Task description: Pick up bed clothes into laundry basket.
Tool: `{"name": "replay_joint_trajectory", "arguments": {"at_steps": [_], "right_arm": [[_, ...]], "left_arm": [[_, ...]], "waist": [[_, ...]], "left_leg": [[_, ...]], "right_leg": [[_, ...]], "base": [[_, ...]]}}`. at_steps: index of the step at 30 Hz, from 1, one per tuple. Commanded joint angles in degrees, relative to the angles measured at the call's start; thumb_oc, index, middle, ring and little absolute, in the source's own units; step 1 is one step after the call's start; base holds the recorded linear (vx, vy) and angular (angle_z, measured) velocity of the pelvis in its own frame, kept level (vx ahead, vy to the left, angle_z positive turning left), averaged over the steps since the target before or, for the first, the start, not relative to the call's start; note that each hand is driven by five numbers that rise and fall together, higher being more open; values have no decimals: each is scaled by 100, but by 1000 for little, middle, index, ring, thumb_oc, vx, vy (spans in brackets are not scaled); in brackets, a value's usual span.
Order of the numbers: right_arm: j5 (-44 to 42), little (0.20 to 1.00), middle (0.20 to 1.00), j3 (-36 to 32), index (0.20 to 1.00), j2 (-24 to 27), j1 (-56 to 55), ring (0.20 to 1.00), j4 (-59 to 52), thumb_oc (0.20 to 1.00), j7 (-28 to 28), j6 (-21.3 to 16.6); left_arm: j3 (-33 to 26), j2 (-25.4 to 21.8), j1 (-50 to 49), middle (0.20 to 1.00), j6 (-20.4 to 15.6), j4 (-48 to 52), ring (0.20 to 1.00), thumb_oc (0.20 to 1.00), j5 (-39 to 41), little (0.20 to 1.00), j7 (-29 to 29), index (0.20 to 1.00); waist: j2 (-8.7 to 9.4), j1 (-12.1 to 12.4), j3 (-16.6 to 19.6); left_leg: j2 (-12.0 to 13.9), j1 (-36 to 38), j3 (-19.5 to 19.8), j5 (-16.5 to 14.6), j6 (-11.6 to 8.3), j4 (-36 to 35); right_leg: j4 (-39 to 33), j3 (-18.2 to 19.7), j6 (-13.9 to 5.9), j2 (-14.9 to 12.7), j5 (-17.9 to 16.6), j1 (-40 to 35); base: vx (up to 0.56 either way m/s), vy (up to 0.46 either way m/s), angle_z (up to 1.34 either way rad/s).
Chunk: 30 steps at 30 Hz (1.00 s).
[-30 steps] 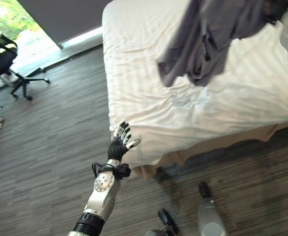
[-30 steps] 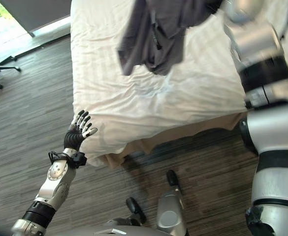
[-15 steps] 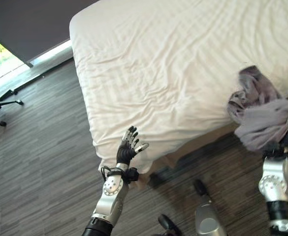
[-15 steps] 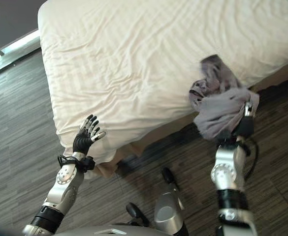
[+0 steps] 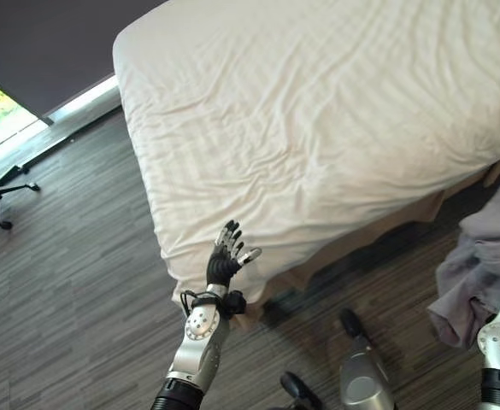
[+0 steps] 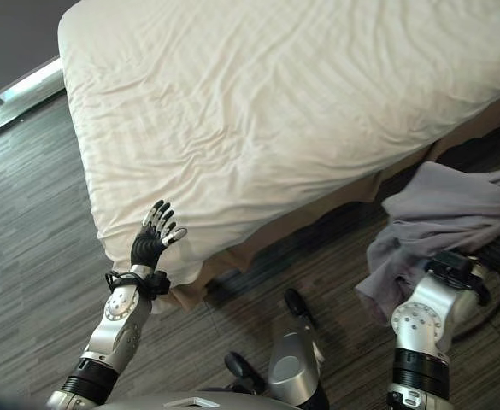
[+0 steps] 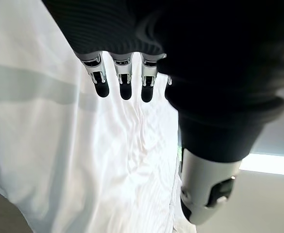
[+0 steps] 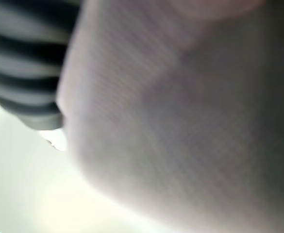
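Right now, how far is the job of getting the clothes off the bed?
Done: the bed carries just its sheet. In hand: the grey garment hangs over the right arm, off the mattress above the floor. The left hand is open at the bed corner. Left: dropping the garment into a basket.

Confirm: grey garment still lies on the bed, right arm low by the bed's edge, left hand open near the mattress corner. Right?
Not quite. The grey garment is off the bed: in the right eye view it hangs bunched over the right arm's end, above the floor beside the bed. The rest holds: the left hand is open, fingers straight, near the mattress corner.
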State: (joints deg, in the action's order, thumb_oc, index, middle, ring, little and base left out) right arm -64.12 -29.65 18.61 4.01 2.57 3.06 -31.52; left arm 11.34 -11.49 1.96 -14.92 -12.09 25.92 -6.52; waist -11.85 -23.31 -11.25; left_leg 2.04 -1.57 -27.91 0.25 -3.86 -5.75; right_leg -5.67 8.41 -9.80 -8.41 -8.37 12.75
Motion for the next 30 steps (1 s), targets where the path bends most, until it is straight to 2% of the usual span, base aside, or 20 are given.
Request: {"name": "replay_joint_trajectory", "arguments": {"at_steps": [1, 4, 8, 9, 10, 11, 13, 14, 16, 18, 19, 20, 22, 23, 24, 26, 27, 28, 29, 30], "right_arm": [[-96, 200, 200, -220, 200, 246, -127, 200, -190, 200, -25, -393], [-160, 200, 200, -126, 200, 65, -379, 200, -124, 200, -143, -178], [-361, 200, 200, -303, 200, -47, -449, 200, -169, 200, -314, -209], [-380, 200, 200, -362, 200, 8, -424, 200, -175, 200, -306, -233], [-323, 200, 200, -408, 200, 105, -412, 200, -188, 200, -303, -257], [-320, 200, 200, -406, 200, 108, -391, 200, -180, 200, -302, -259], [-204, 200, 200, -510, 200, 273, -506, 200, -197, 200, -241, -250], [-205, 200, 200, -511, 200, 267, -514, 200, -204, 200, -217, -266], [-245, 200, 200, -373, 200, 279, -458, 200, -211, 200, -167, -346], [-290, 200, 200, -186, 200, 258, -311, 200, -254, 200, -78, -410], [-326, 200, 200, -65, 200, 236, -207, 200, -261, 200, -48, -451], [-323, 200, 200, -8, 200, 236, -158, 200, -244, 200, -43, -454], [-281, 200, 200, 226, 200, 132, 62, 200, -248, 200, 33, -514], [-315, 200, 200, 284, 200, 72, 139, 200, -282, 200, 14, -516], [-352, 200, 200, 384, 200, -34, 140, 200, -319, 200, -11, -546], [-473, 200, 200, 372, 200, -18, 68, 200, -287, 200, -12, -536], [-446, 200, 200, 379, 200, -46, 38, 200, -391, 200, -46, -588], [-440, 200, 200, 433, 200, -5, 50, 200, -435, 200, -30, -633], [-467, 200, 200, 423, 200, -10, 2, 200, -490, 200, -35, -666], [-371, 200, 200, 452, 200, 3, -193, 200, -652, 200, -62, -645]], "left_arm": [[-321, -267, 188, 1000, -239, -88, 1000, 1000, -303, 1000, -80, 1000], [-345, -354, 203, 1000, -209, -110, 1000, 1000, -488, 1000, -26, 1000], [-455, -504, 244, 1000, -202, -105, 1000, 1000, -718, 1000, -28, 1000], [-463, -584, 329, 1000, -202, -133, 1000, 1000, -807, 1000, -38, 1000], [-436, -676, 443, 1000, -226, -106, 1000, 1000, -874, 1000, -50, 1000], [-443, -677, 463, 1000, -231, -118, 1000, 1000, -875, 1000, -50, 1000], [-232, -1005, 768, 1000, -317, -34, 1000, 1000, -1070, 1000, -66, 1000], [-144, -1117, 910, 1000, -337, -5, 1000, 1000, -1077, 1000, -80, 1000], [-26, -1310, 1179, 1000, -330, 49, 1000, 1000, -1025, 1000, -143, 1000], [-74, -1382, 1335, 1000, -363, 93, 1000, 1000, -652, 1000, -141, 1000], [-129, -1332, 1308, 1000, -362, 110, 1000, 1000, -473, 1000, -156, 1000], [-142, -1331, 1259, 1000, -358, 116, 1000, 1000, -429, 1000, -149, 1000], [-264, -1298, 1099, 1000, -340, 201, 1000, 1000, -365, 1000, -198, 1000], [-348, -1254, 1043, 1000, -352, 227, 1000, 1000, -277, 1000, -204, 1000], [-536, -1317, 903, 1000, -341, 318, 1000, 1000, -224, 1000, -219, 1000], [-554, -1335, 860, 1000, -339, 292, 1000, 1000, -210, 1000, -204, 1000], [-609, -1331, 880, 1000, -393, 227, 1000, 1000, -221, 1000, -250, 1000], [-614, -1325, 880, 1000, -404, 175, 1000, 1000, -236, 1000, -306, 1000], [-574, -1295, 916, 1000, -420, 167, 1000, 1000, -213, 1000, -338, 1000], [-657, -1299, 736, 1000, -461, 236, 1000, 1000, -213, 1000, -446, 1000]], "waist": [[331, -110, 228], [362, -196, 156], [387, -356, 24], [406, -443, -49], [466, -615, -161], [470, -587, -165], [472, -808, -304], [479, -826, -368], [491, -737, -463], [535, -498, -517], [573, -324, -458], [629, -247, -406], [810, 185, -257], [898, 311, -172], [1044, 488, -86], [1253, 416, 30], [1343, 444, 54], [1383, 472, 39], [1424, 513, -5], [1490, 696, -126]], "left_leg": [[3, 493, 172, -271, -93, 75], [-28, 553, 153, -289, -78, 75], [-104, 562, 126, -329, -48, 75], [-139, 551, 90, -343, -34, 75], [-207, 519, -15, -382, -22, 75], [-215, 510, -49, -384, -15, 75], [-193, 425, -399, -530, -29, 75], [-93, 410, -511, -497, -40, 75], [73, 400, -783, -362, -38, 75], [341, 543, -1347, -103, -82, 75], [423, 564, -1634, -8, -54, 94], [458, 587, -1724, 4, -79, 99], [588, 689, -2219, 2, -73, 237], [639, 750, -2423, -57, -81, 323], [828, 792, -2679, -164, -158, 733], [1250, 696, -2703, -106, -359, 1375], [1841, 620, -2796, 59, -694, 2161], [2104, 570, -2606, 415, -918, 2580], [2318, 530, -2333, 649, -1022, 2876], [2125, 277, -1030, 517, -961, 3317]], "right_leg": [[627, 171, -90, 1, 208, 60], [725, 215, -113, 0, 206, 63], [708, 320, -215, -32, 105, 108], [663, 394, -278, -49, 8, 156], [616, 556, -410, -37, -350, 303], [588, 593, -420, -36, -386, 315], [487, 792, -520, -14, -699, 562], [607, 615, -520, -24, -544, 626], [1130, -157, -445, -222, -73, 595], [2164, -1393, -146, -481, 644, 345], [2434, -1984, -40, -640, 792, 153], [2408, -2119, 8, -639, 878, 52], [2348, -2675, 89, -675, 989, -140], [2198, -3108, 123, -773, 985, -146], [1846, -3354, 195, -737, 977, -261], [1390, -2930, 300, -351, 1133, -446], [1189, -2891, 429, -92, 1280, -615], [1096, -2665, 486, 83, 1360, -713], [997, -2381, 604, 330, 1379, -813], [828, -1767, 602, 552, 1322, -910]], "base": [[2, 8, -5], [-3, 16, -5], [9, 61, -9], [-19, 92, -8], [-22, 74, -5], [68, 152, -20], [89, 76, -71], [-42, -57, -105], [-124, 10, -97], [-131, 33, -150], [-52, -27, -192], [-9, -49, -200], [49, -140, -211], [85, -342, -249], [82, -419, -272], [156, -580, -241], [269, -539, -133], [260, -411, -132], [165, -223, -150], [66, -144, -143]]}}
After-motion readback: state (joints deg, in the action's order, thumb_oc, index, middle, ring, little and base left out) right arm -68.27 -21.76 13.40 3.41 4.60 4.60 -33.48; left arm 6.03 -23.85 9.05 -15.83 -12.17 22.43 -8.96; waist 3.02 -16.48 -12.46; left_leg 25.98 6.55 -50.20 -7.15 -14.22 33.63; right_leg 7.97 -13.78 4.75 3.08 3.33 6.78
